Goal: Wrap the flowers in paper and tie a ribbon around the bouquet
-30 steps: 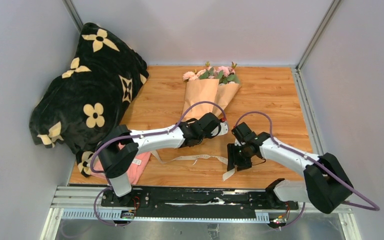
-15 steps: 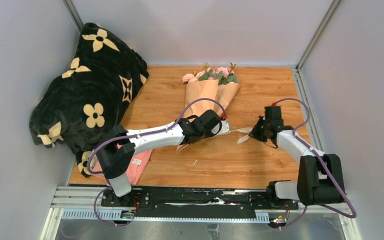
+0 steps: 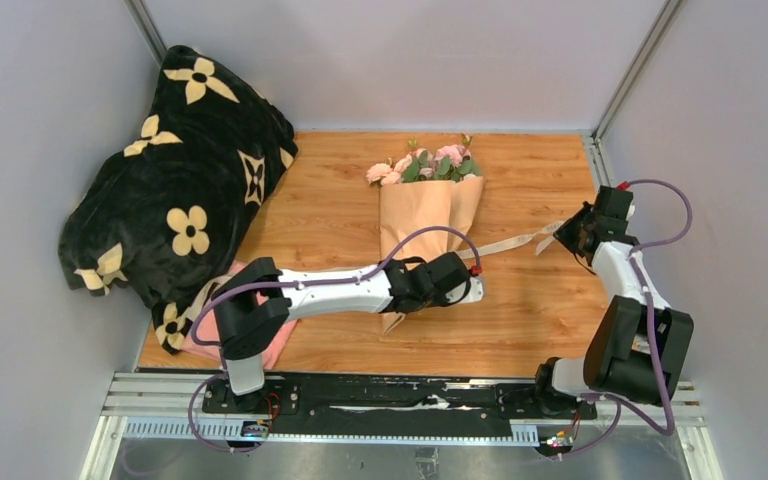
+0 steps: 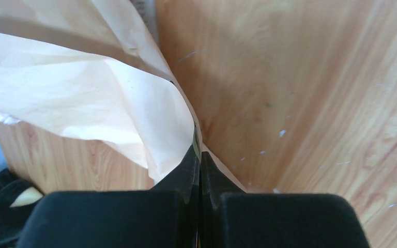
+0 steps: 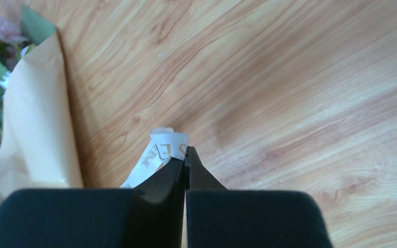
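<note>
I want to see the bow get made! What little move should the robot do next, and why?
Probably swing the right fingers leftward over the bouquet, laying the ribbon across its narrow end. The ribbon is pinched in those fingers and stretched tight sideways, while the left fingers clamp the paper, holding the bouquet down.

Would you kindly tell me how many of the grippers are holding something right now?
2. The left gripper pinches the paper low on the bouquet; the right gripper pinches the ribbon near the right edge of the table.
</note>
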You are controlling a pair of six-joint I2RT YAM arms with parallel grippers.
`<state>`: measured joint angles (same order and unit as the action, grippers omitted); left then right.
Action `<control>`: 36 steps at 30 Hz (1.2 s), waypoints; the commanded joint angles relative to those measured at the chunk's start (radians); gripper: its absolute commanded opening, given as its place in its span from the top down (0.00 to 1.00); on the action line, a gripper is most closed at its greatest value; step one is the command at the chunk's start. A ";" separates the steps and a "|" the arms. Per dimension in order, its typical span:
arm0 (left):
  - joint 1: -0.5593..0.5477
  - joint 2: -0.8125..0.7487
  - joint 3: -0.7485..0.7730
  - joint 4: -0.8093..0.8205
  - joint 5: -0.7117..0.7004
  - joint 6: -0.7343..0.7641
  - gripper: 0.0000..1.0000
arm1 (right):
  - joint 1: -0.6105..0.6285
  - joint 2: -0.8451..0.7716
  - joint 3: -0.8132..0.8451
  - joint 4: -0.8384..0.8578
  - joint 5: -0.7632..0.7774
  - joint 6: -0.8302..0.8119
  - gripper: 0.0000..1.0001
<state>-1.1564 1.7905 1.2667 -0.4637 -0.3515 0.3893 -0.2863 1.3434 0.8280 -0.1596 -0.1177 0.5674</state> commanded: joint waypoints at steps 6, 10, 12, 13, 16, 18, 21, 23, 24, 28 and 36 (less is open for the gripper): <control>-0.101 0.154 0.040 0.001 0.003 -0.002 1.00 | 0.098 -0.269 0.061 -0.191 -0.220 -0.168 1.00; -0.106 0.174 0.026 0.037 -0.043 0.028 1.00 | 0.338 -0.376 0.159 -0.296 -0.275 -0.307 1.00; -0.108 0.182 0.023 0.040 -0.053 0.037 1.00 | 0.449 -0.380 0.193 -0.299 -0.303 -0.326 1.00; -0.110 0.187 0.025 0.037 -0.054 0.038 1.00 | 0.490 -0.366 0.208 -0.302 -0.334 -0.330 1.00; -0.117 0.197 0.028 0.033 -0.060 0.040 1.00 | 0.594 -0.291 0.228 -0.262 -0.469 -0.331 1.00; -0.118 0.198 0.027 0.037 -0.065 0.042 1.00 | 0.650 -0.231 0.247 -0.252 -0.481 -0.341 1.00; -0.118 0.195 0.024 0.044 -0.073 0.048 1.00 | 0.701 -0.134 0.287 -0.236 -0.508 -0.353 1.00; -0.118 0.195 0.024 0.052 -0.080 0.055 1.00 | 0.717 -0.095 0.296 -0.188 -0.518 -0.334 1.00; -0.120 0.197 0.024 0.054 -0.080 0.059 1.00 | 0.720 -0.072 0.296 -0.157 -0.516 -0.321 1.00; -0.129 0.212 0.035 0.050 -0.082 0.071 1.00 | 0.733 0.070 0.338 -0.108 -0.502 -0.310 1.00; -0.138 0.206 0.019 0.032 -0.047 0.066 0.92 | 0.737 0.401 0.402 -0.153 -0.379 -0.394 1.00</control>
<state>-1.2819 1.9873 1.2942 -0.4274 -0.4480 0.4561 0.4427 1.6375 1.2079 -0.2836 -0.5468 0.2279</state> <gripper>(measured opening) 0.029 0.005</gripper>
